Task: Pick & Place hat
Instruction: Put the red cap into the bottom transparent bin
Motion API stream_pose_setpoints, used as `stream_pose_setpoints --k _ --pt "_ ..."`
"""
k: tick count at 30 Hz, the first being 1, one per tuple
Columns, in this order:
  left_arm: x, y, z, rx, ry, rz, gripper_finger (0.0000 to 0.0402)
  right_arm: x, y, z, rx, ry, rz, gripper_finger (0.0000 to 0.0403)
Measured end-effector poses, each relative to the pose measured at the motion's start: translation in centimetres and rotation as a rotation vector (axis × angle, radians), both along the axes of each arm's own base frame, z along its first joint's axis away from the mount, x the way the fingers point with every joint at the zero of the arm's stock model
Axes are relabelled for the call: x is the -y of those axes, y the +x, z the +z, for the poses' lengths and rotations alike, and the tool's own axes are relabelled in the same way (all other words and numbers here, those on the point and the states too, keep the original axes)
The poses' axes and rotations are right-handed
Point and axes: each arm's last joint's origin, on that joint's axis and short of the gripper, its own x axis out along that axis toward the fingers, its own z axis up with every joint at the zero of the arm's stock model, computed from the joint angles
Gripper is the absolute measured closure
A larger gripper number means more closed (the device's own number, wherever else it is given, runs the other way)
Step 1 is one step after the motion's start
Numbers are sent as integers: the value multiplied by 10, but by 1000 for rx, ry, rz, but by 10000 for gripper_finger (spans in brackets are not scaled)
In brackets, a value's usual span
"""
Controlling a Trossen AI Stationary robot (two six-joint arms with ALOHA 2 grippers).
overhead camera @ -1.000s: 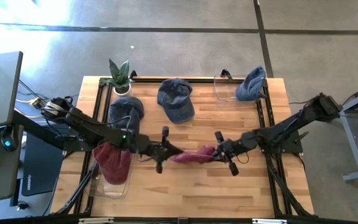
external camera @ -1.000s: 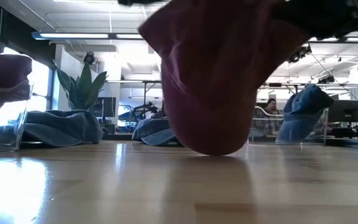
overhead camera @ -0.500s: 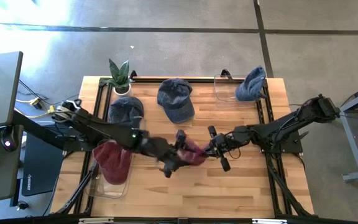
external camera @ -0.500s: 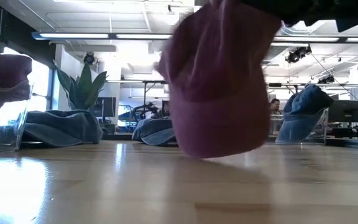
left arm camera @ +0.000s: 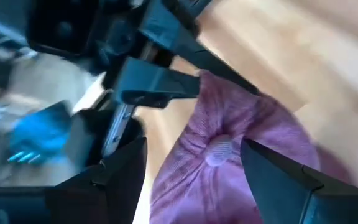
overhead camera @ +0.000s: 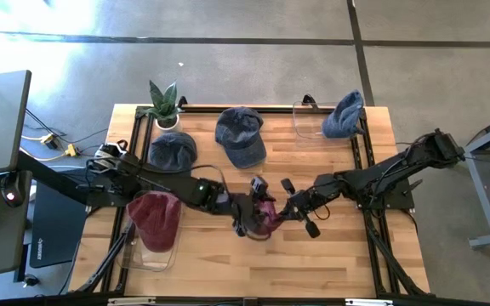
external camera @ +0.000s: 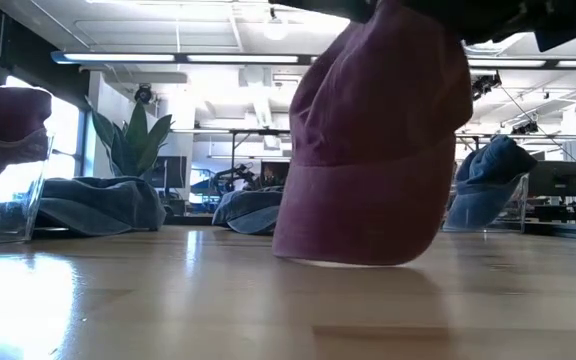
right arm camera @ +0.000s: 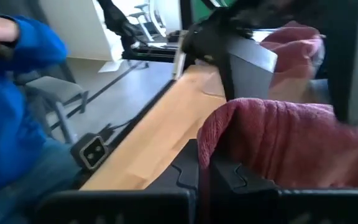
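Observation:
A maroon hat (overhead camera: 267, 218) hangs in the middle of the table, between my two grippers. My right gripper (overhead camera: 284, 209) comes from the right and is shut on it. My left gripper (overhead camera: 255, 211) comes from the left and is open. Its fingers stand on either side of the crown, whose top button (left arm camera: 219, 148) shows between them. In the low view the hat (external camera: 373, 150) hangs with its brim (external camera: 358, 235) lowest, just over the wood. My right gripper (right arm camera: 207, 167) pinches the hat's cloth edge (right arm camera: 205, 135) between its two fingers, coming roughly level from the table's right. The hat hangs below the hold, brim down; whether its lower edge touches the table I cannot tell. Nor can I tell whether my left gripper's fingers (left arm camera: 129, 168) touch the crown.
Another maroon hat (overhead camera: 153, 218) sits in a clear container at the near left. Blue hats lie at the far left (overhead camera: 173, 150) and far middle (overhead camera: 241, 136), and one hangs on a clear stand (overhead camera: 344, 114) at the far right. A potted plant (overhead camera: 164, 106) stands at the far left.
The hat was stretched between both grippers and now hangs bunched from the right gripper, with its brim turned down. My left gripper has moved toward the table's right, up to the hat's crown. My right gripper has shifted slightly toward the left.

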Motion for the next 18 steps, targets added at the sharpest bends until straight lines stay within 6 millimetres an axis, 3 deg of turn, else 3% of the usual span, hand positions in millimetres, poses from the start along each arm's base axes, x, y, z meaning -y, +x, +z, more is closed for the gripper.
stream_pose_setpoints --k 4,10,18 --pt "-10 3 -3 -65 -144 -149 162 -1 0 0 0 2 28 396" --pt "-30 9 -2 -84 -289 -217 181 -2 -1 -1 -4 -1 46 399" --pt "-33 11 2 -75 -431 -316 250 -1 -1 -1 2 -16 47 400"
